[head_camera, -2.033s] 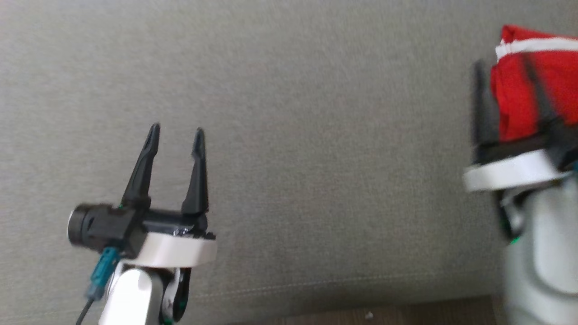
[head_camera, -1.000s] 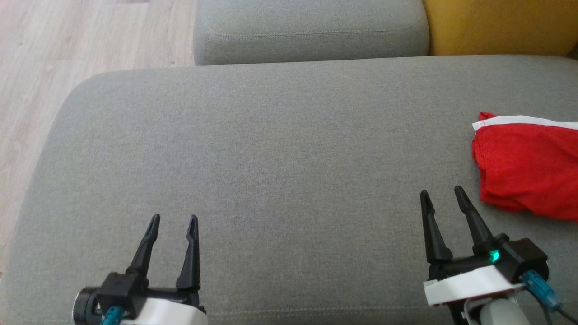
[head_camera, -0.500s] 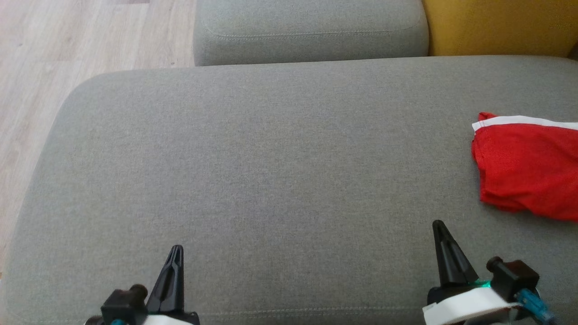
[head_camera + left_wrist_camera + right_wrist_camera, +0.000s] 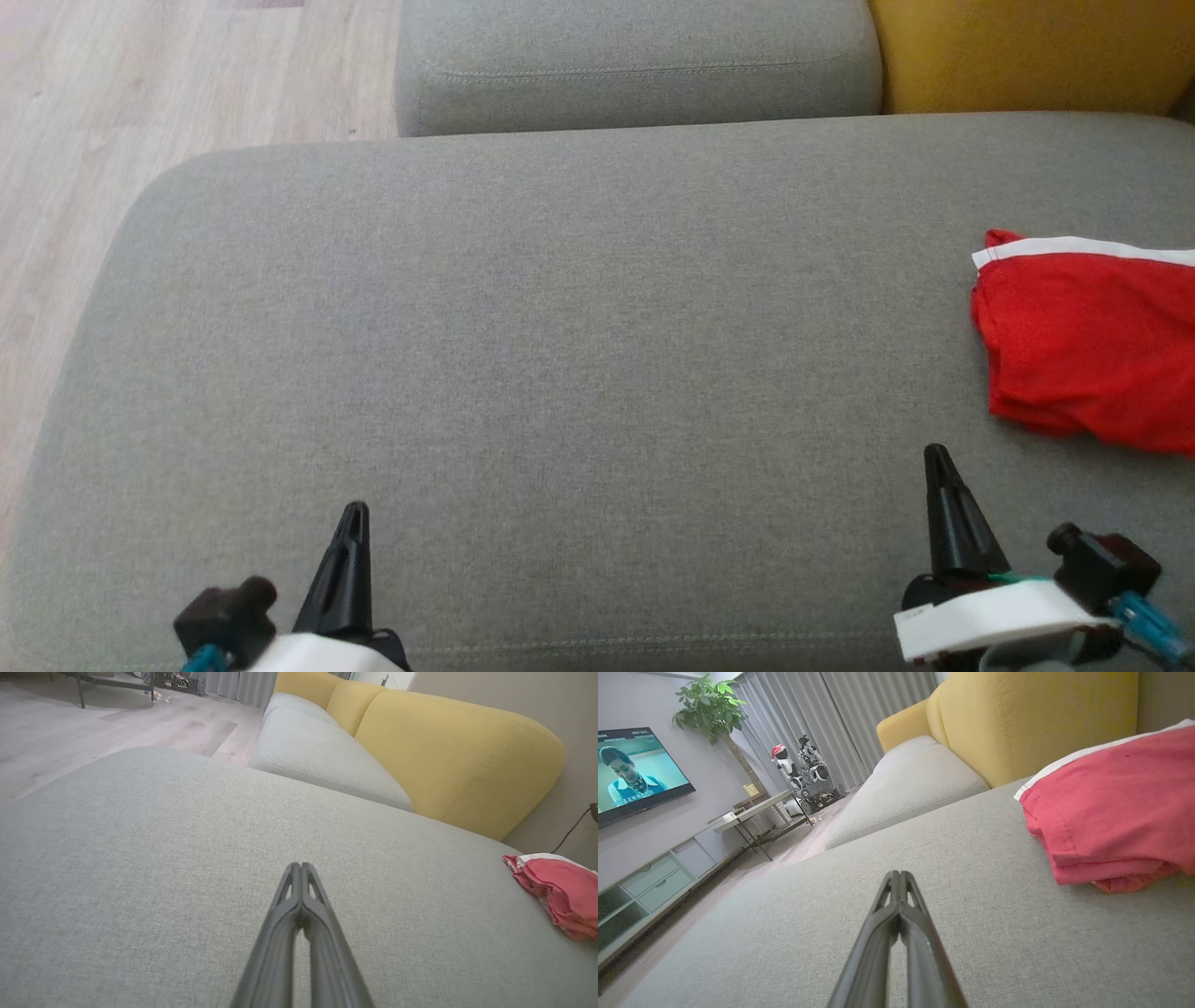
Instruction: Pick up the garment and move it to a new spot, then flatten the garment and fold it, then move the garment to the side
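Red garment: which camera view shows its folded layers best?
The right wrist view: the red garment lies close and large, stacked edges and white trim plain. The head view gives the garment from above, cut by the frame's right edge; the left wrist view, small and distant.

Nothing legible — the caption (image 4: 633,804) on the television (image 4: 642,760) is too small.

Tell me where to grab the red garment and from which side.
I'd pinch the garment at its near left edge, where the folded layers stack and bulge off the cushion. Come in low from the left with the right gripper, which sits nearest; it is shut and would need opening first.
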